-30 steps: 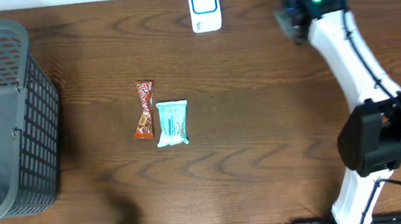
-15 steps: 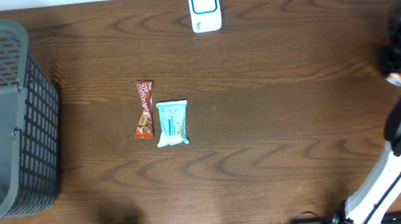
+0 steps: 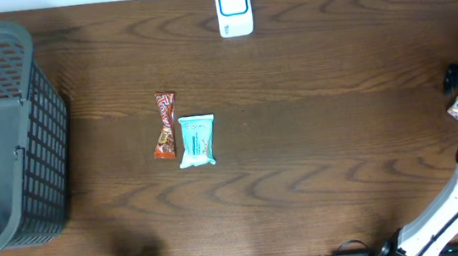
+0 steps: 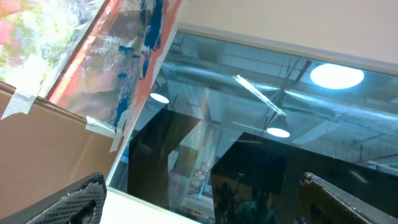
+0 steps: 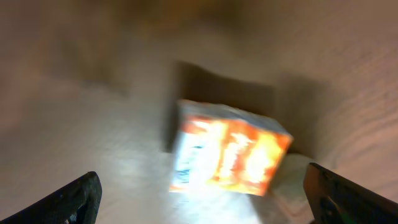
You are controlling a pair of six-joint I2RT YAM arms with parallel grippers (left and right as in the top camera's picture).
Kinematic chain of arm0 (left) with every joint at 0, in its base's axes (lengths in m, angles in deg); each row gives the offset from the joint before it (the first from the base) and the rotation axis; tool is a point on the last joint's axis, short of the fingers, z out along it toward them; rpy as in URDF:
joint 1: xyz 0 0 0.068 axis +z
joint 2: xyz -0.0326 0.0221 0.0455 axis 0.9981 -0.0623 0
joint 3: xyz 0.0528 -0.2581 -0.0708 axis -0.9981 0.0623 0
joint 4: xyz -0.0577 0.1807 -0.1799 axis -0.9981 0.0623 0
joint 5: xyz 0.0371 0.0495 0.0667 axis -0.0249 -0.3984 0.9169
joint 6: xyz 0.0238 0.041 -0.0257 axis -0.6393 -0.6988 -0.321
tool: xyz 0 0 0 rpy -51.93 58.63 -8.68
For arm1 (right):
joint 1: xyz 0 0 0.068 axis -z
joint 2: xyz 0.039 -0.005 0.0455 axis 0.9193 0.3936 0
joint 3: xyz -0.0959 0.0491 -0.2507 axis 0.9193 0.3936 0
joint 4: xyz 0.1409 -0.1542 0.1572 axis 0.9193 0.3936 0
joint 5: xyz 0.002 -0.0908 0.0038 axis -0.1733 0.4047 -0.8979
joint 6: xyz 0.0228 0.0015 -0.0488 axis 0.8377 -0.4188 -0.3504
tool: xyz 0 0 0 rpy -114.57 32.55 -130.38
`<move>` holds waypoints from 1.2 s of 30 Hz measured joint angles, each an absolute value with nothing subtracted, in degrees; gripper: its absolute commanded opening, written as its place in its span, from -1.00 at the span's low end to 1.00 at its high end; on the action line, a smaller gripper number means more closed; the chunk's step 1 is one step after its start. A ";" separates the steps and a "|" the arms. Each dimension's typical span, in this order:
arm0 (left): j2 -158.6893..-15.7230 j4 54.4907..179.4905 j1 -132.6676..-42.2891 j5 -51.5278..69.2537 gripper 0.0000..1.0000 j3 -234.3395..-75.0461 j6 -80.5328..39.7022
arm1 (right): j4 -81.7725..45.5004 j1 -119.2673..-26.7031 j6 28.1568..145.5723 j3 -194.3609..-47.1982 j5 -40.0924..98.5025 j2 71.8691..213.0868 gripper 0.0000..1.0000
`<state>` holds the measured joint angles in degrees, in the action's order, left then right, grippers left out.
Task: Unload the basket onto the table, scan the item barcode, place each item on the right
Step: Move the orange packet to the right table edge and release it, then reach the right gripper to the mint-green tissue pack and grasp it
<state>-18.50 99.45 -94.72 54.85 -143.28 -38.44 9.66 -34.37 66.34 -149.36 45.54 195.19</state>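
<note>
soft packet, orange, lies on the table at its right edge, under the right gripper; jaws spread wide, nothing gripped. likely set down clear of the scanner. red wrapper and teal packet sit side by side mid-table. left gripper gapes empty toward the ceiling, idle.

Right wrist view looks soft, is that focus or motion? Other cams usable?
Right wrist view: smeared all over, the orange-and-white packet has no readable print, likely motion blur; a dark shadow sits beside it. Overhead view: sharp, even light, wood grain of the brown table crisp. Left wrist view: aimed off the table at glass, with bright glare from a round ceiling lamp.
</note>
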 measured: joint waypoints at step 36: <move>-16.44 99.04 -94.72 54.85 0.96 -143.11 -38.44 | 9.90 -120.69 70.56 -142.84 52.97 185.90 0.98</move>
